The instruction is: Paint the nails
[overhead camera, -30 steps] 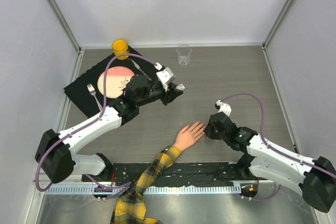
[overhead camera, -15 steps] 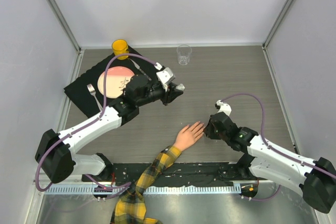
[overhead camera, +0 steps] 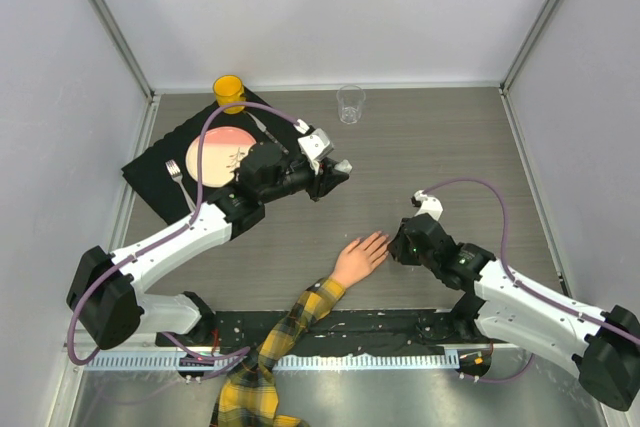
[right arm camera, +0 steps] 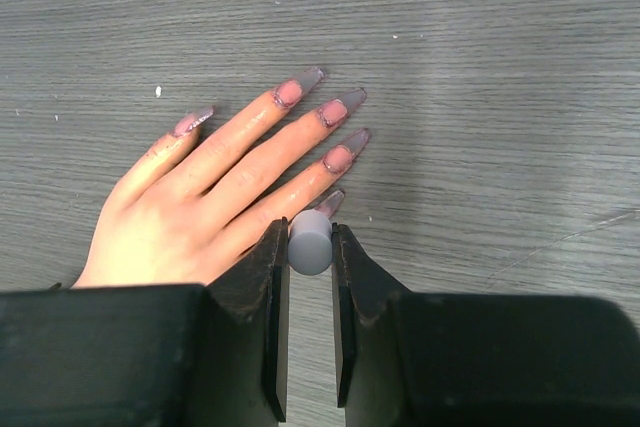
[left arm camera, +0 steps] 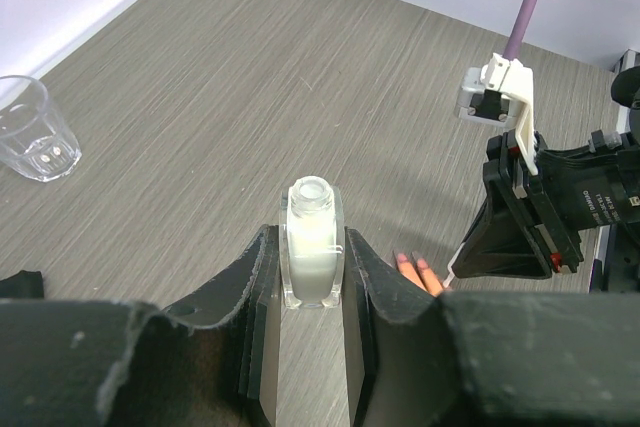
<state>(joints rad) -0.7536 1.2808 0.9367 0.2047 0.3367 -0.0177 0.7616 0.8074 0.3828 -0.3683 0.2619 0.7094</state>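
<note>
The nails (right arm camera: 338,110) tip the fingers of the mannequin hand (right arm camera: 190,207), which lies palm down on the table (right arm camera: 500,67). They look thin, stiff and glossy: touch them with the brush only, never grip them. The hand is probably light and may slide. The right gripper (overhead camera: 400,244) pinches the brush cap (right arm camera: 310,243) beside the little finger. Beyond the hand, the left gripper (overhead camera: 335,169) clamps the open bottle (left arm camera: 312,242).

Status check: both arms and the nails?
Left gripper shut on uncapped bottle, away from the mannequin hand. Right gripper shut on cap, poised by the little-finger nail. Nothing blocking the nails.
</note>
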